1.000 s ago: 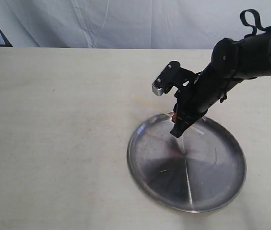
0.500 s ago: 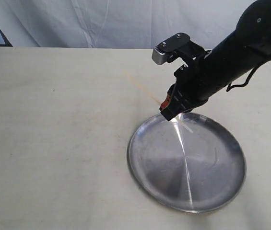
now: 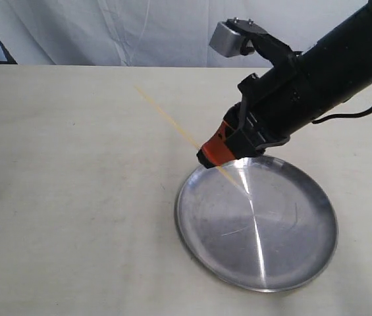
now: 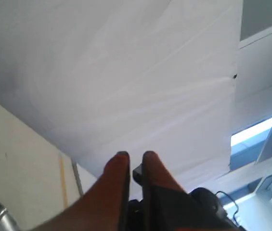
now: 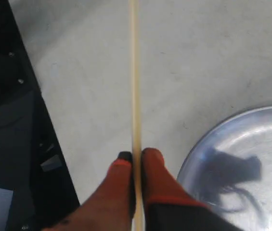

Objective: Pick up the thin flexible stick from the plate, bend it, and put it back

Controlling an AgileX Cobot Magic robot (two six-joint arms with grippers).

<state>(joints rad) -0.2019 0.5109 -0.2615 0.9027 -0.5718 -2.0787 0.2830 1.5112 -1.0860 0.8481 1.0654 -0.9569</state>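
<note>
Pinching the thin flexible stick [image 3: 166, 118] between the right fingers [image 3: 213, 151], closed tight on it, up in the air just over the edge of the plate [image 3: 284, 250]. Sticking its long end out above the worktop [image 3: 74, 197], not touching it. Holding nothing in the left fingers [image 4: 121, 166], pressed close together. Could snap if bent too hard or too fast. Could slip out with just 1 hold. Could drop on the worktop, not the plate, if let go here.
</note>
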